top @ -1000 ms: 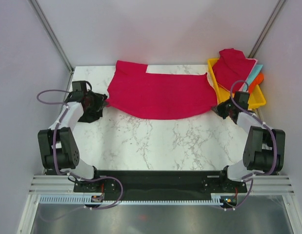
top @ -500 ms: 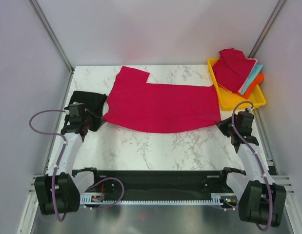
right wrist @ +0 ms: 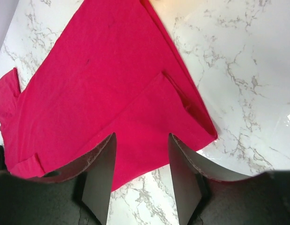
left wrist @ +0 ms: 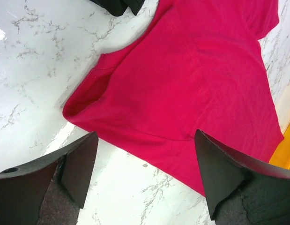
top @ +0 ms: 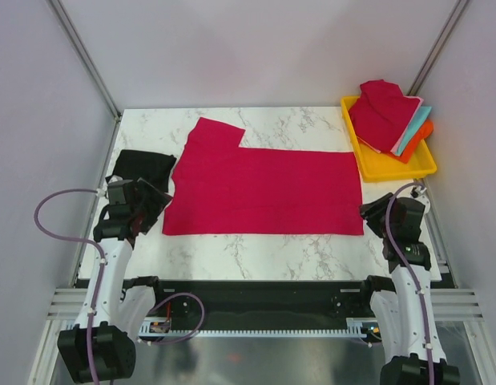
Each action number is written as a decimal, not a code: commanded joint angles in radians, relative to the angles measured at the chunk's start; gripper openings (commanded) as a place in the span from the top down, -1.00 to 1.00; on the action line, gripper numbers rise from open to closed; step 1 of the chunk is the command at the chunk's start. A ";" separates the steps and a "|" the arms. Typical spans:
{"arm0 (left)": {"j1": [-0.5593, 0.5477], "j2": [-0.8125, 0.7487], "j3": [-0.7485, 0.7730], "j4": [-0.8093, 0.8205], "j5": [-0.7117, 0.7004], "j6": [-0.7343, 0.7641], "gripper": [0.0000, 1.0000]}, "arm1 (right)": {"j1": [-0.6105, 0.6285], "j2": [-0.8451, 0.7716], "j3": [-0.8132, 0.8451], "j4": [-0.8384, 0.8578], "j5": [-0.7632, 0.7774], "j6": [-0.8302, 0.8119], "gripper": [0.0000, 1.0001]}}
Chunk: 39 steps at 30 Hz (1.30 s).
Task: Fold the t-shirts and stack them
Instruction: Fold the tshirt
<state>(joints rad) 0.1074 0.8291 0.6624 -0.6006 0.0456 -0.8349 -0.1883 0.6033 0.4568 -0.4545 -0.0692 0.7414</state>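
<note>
A crimson t-shirt [top: 264, 188] lies spread flat on the marble table, one sleeve at the far left. Its near left corner [left wrist: 88, 103] sits just ahead of my left gripper [left wrist: 145, 136], which is open and holds nothing. My right gripper [right wrist: 142, 136] is open over the shirt's near right corner [right wrist: 201, 126], also with nothing in it. In the top view the left gripper [top: 150, 207] and right gripper [top: 369, 215] flank the shirt's near edge. A black t-shirt [top: 143, 167] lies at the left. More t-shirts, crimson [top: 381, 112], teal [top: 413, 130] and orange [top: 421, 143], are piled at the back right.
The pile rests in a yellow tray [top: 392, 168] at the table's back right corner. Grey walls close in the table on three sides. The black rail with the arm bases runs along the near edge.
Both arms drew back toward the near edge, dragging the crimson shirt with them. It now lies flat and squared, and both grippers have opened and let go of it.
</note>
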 commanded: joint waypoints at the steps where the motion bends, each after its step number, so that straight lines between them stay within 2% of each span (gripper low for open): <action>1: 0.005 0.030 0.037 0.004 -0.018 0.036 -0.82 | -0.005 0.025 0.062 -0.010 0.037 -0.049 -0.11; 6: 0.003 0.182 0.150 0.085 0.054 0.121 -0.82 | -0.002 0.239 0.172 0.080 -0.024 -0.118 0.05; 9: 0.002 0.276 0.209 0.168 0.100 0.151 -0.82 | 0.032 0.367 0.239 0.135 -0.026 -0.134 0.06; 15: -0.026 0.529 0.354 0.318 0.174 0.143 -0.89 | 0.251 0.658 0.396 0.241 0.149 -0.137 0.03; 16: -0.028 0.560 0.374 0.327 0.180 0.132 -0.89 | 0.266 0.659 0.417 0.252 0.149 -0.132 0.03; 19: -0.037 0.704 0.466 0.364 0.195 0.094 -0.88 | 0.297 0.835 0.506 0.284 0.175 -0.126 0.04; 25: -0.075 0.965 0.686 0.447 0.206 0.056 -0.87 | 0.357 1.041 0.666 0.309 0.265 -0.152 0.05; 30: -0.080 1.163 0.948 0.441 0.183 0.085 -0.84 | 0.481 1.164 0.844 0.238 0.387 -0.174 -0.04; 31: -0.080 1.194 0.979 0.441 0.166 0.094 -0.92 | 0.495 1.182 0.856 0.237 0.379 -0.171 -0.04; 32: -0.081 1.241 1.031 0.443 0.157 0.121 -0.99 | 0.497 1.184 0.846 0.246 0.378 -0.159 -0.04; 34: -0.081 1.286 1.078 0.446 0.113 0.170 -0.99 | 0.497 1.182 0.807 0.342 0.378 -0.151 -0.06; 37: -0.083 1.378 1.183 0.441 0.056 0.192 -0.97 | 0.497 1.208 0.861 0.281 0.454 -0.159 -0.02; 39: -0.081 1.476 1.305 0.408 0.050 0.203 -0.93 | 0.495 1.199 0.836 0.301 0.416 -0.143 -0.01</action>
<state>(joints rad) 0.0250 2.2051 1.8324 -0.1917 0.1547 -0.7006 0.3183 1.7981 1.2716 -0.1711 0.2985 0.5903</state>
